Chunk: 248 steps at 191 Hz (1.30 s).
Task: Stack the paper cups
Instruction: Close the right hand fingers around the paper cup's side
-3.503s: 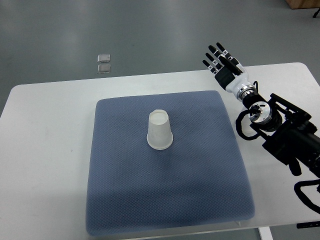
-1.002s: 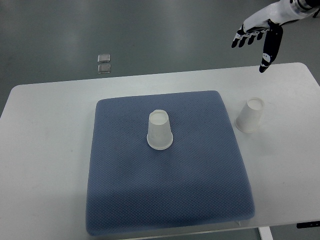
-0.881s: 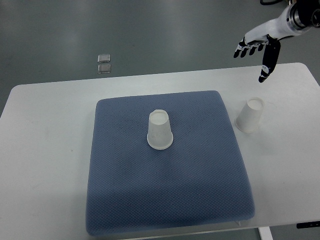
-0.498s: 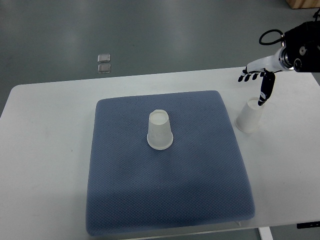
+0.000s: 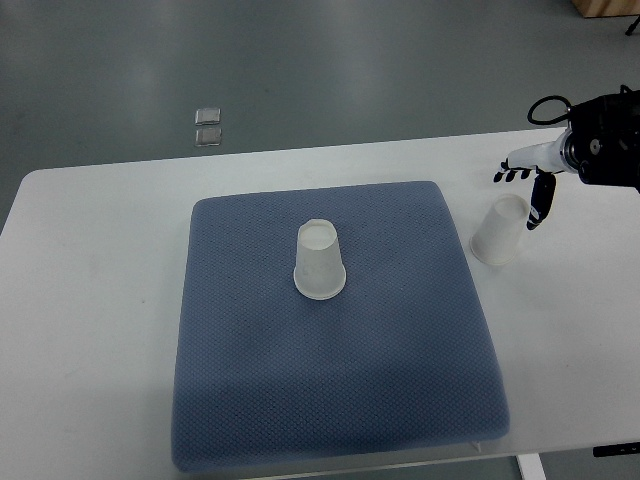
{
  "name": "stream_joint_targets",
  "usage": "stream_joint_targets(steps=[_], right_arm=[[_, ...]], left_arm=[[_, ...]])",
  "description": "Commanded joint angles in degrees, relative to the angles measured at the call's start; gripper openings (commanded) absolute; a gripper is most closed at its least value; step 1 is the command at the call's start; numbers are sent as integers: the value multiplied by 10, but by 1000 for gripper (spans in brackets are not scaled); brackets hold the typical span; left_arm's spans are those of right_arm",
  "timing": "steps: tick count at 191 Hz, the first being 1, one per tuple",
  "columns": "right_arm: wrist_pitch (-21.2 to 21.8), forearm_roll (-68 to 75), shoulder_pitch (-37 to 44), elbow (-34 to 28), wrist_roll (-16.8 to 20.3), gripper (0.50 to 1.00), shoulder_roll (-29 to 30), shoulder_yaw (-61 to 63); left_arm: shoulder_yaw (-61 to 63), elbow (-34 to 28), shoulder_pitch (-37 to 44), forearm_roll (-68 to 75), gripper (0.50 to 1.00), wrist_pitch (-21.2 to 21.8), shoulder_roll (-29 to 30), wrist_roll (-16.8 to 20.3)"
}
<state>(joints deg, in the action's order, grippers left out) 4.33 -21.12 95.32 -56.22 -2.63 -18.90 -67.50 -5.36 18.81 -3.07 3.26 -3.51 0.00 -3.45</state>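
Paper cups: two, upside down, one on the pad, one on the bare bench.

White bench [image 5: 100, 250] carrying a blue pad [image 5: 330, 400]; right hand [image 5: 530, 185] at the far right, fingers spread, empty, just beside the off-pad cup [image 5: 499, 231]; other cup [image 5: 320, 262] upright on its rim mid-pad. Probably light, thin-walled, easily crushed or tipped, so best gripped gently around the side wall near the stiffer base end. Left hand out of view.

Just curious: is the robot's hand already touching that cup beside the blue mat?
Cannot tell. In the top view, the right hand overlaps the cup edge; looking steeply down hides any gap.
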Motion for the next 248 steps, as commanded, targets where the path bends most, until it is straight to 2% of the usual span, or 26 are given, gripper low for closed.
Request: stream_joint_targets(steps=[1, 143, 248], right_arm=[[0, 15, -14, 15, 3, 913, 0, 0], [-11, 30, -59, 50, 9, 911, 15, 33], [-12, 30, -73, 62, 9, 866, 25, 34]], left_arm=[[0, 0, 0, 0, 1000, 0, 0, 0], [0, 0, 1, 0, 1000, 0, 0, 0], [0, 0, 1, -1, 1000, 0, 0, 0]])
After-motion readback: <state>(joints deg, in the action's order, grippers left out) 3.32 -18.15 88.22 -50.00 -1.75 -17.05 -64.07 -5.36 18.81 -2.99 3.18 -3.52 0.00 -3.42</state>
